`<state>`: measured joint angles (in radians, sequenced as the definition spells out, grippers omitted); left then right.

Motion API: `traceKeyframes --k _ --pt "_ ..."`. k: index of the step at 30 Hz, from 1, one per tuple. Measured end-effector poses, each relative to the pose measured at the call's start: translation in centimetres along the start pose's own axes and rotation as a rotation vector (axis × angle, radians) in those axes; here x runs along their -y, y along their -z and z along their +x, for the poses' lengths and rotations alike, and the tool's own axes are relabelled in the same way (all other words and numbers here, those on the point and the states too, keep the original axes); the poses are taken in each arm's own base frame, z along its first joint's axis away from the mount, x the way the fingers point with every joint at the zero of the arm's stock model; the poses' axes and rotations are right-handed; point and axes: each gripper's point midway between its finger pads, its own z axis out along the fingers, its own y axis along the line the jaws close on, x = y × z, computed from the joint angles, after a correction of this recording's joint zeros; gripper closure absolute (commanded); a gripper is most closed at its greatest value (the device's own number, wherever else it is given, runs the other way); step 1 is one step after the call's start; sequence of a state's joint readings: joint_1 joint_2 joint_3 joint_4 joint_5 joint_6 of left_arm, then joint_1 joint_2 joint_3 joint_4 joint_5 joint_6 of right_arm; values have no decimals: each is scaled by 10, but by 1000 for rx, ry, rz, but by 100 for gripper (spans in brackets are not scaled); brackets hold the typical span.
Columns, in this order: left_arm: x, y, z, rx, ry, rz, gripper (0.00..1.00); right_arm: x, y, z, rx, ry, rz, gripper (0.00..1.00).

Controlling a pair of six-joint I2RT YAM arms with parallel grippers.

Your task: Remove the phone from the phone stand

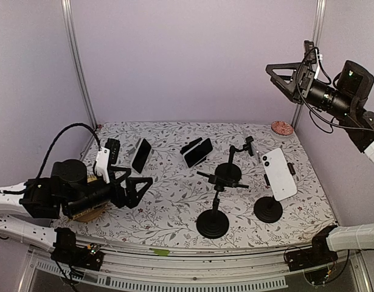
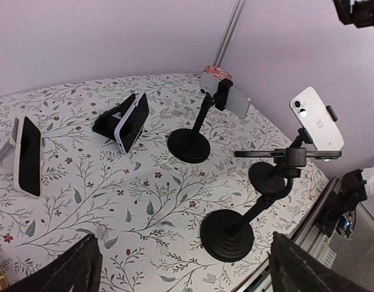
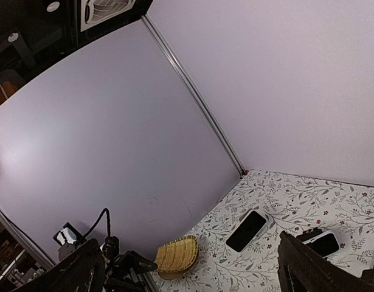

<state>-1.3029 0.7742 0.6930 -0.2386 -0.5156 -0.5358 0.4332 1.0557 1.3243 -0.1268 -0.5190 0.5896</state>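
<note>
A white phone [image 1: 278,173] is clamped upright in a black stand [image 1: 268,210] at the right front of the table; it also shows in the left wrist view [image 2: 316,118]. A second black stand [image 1: 229,172] holds a silver phone [image 2: 226,97] near the middle. A third stand [image 1: 212,224] has an empty clamp. My left gripper [image 1: 137,188] is open and empty, well above the left of the table, well apart from the stands. My right gripper [image 1: 283,80] is open and empty, raised high at the back right.
Two more phones lean in low black holders, one at the back left [image 1: 141,155] and one at the back middle [image 1: 197,152]. A wicker basket [image 1: 89,210] sits under my left arm. A small pink object [image 1: 282,128] lies at the back right corner.
</note>
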Motion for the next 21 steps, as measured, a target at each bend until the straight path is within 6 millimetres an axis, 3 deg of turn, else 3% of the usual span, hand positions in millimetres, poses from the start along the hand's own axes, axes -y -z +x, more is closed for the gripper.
traceKeyframes --k 5,10,15,21 --pt "-26 -4 8 12 13 -142 4 4 -2 11 -4 -13 44 1" --pt "-32 3 7 27 25 -153 4 1 -5 43 -54 -32 52 1" --pt "-22 9 14 21 20 -41 10 -38 -16 79 -123 0 5 1" --pt "9 7 24 -12 -20 110 18 -82 -27 119 -229 89 -7 1"
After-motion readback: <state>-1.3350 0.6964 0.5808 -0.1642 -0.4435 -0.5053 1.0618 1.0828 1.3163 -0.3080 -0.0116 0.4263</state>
